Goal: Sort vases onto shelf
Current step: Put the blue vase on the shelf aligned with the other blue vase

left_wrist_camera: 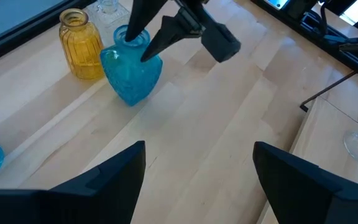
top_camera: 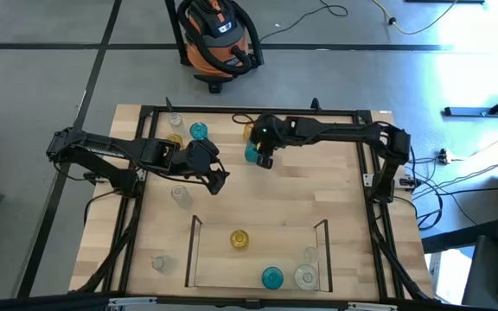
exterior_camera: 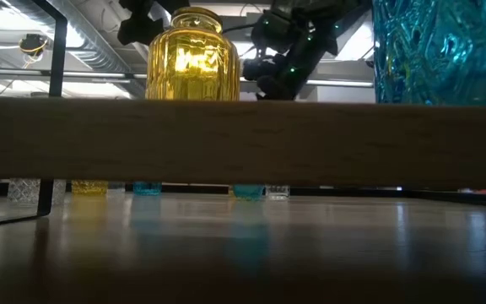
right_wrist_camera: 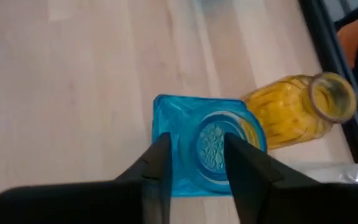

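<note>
A squarish teal vase [top_camera: 252, 154] stands upright on its base on the far middle of the table, next to an amber vase [top_camera: 249, 130]. My right gripper [top_camera: 263, 159] is down over it and closing on its top. My left gripper [top_camera: 218, 179] hangs open to the left of it, above bare wood, holding nothing. Its two fingers frame the left wrist view [left_wrist_camera: 197, 155]. The shelf [top_camera: 194, 250], railed in thin dark metal at the near edge, holds an amber vase [top_camera: 239, 239], a teal one [top_camera: 271, 276] and two clear ones [top_camera: 306, 276]. My right gripper has the teal vase's rim between its two fingers [right_wrist_camera: 161, 158], one at the mouth and one outside it. The fingers slant down onto it from above and from the table's right. The vase stays upright with its base on the table [left_wrist_camera: 129, 96].
More vases stand at the far left: a clear one [top_camera: 174, 121], an amber one [top_camera: 175, 139] and a teal one [top_camera: 199, 131]. Clear ones stand at mid left [top_camera: 180, 195] and near left [top_camera: 158, 262]. A black frame [top_camera: 249, 111] rims the tabletop.
</note>
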